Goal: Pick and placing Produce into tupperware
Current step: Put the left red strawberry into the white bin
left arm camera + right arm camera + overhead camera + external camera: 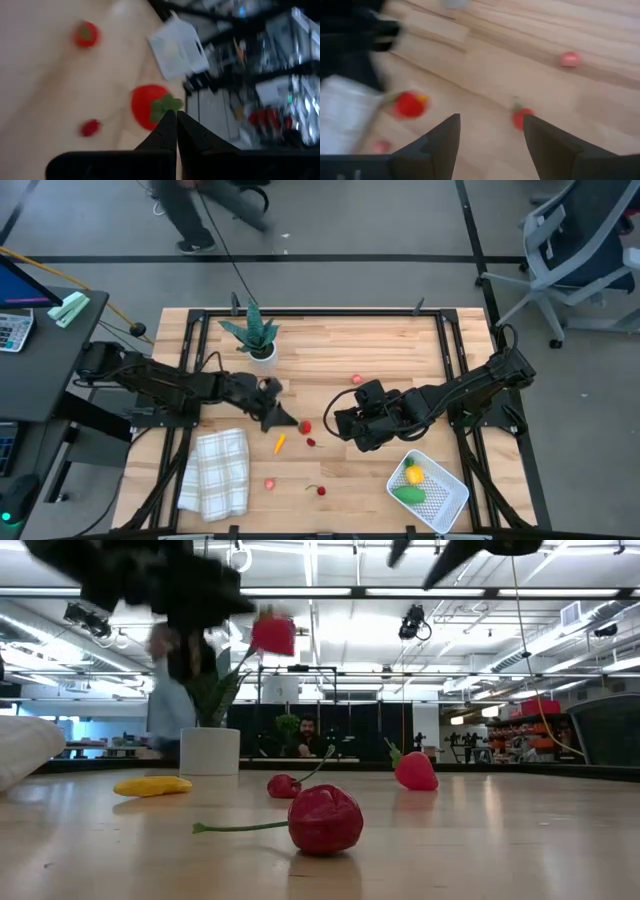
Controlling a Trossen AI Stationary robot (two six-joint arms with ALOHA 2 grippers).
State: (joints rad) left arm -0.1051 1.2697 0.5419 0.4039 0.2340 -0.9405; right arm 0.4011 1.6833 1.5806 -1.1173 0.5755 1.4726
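My left gripper (291, 421) (176, 115) hangs over the table's middle, shut on a red toy tomato (305, 426) (273, 635). My right gripper (341, 426) (490, 119) is open just right of it, facing it and touching nothing. The white tupperware (447, 496) (177, 47) sits at the near right and holds a yellow pepper (412, 474) and a green oblong piece (408, 494). Lying loose on the wood are a thin orange piece (280, 443), a cherry (310, 442) (521, 118), another cherry (320, 490) (325, 820) and two pink pieces (270, 482) (356, 379). My left gripper pinches the tomato at its green leafy top (165, 104), right at the free ends of the two shut fingers. The fingers come at it level from the table's left. The low view shows the tomato lifted clear of the table.
A folded white checked cloth (215, 472) lies at the near left. A spiky green plant in a white pot (258, 340) stands at the far side. Bare wood stretches between the two grippers and the tupperware. People show in the room beyond the table.
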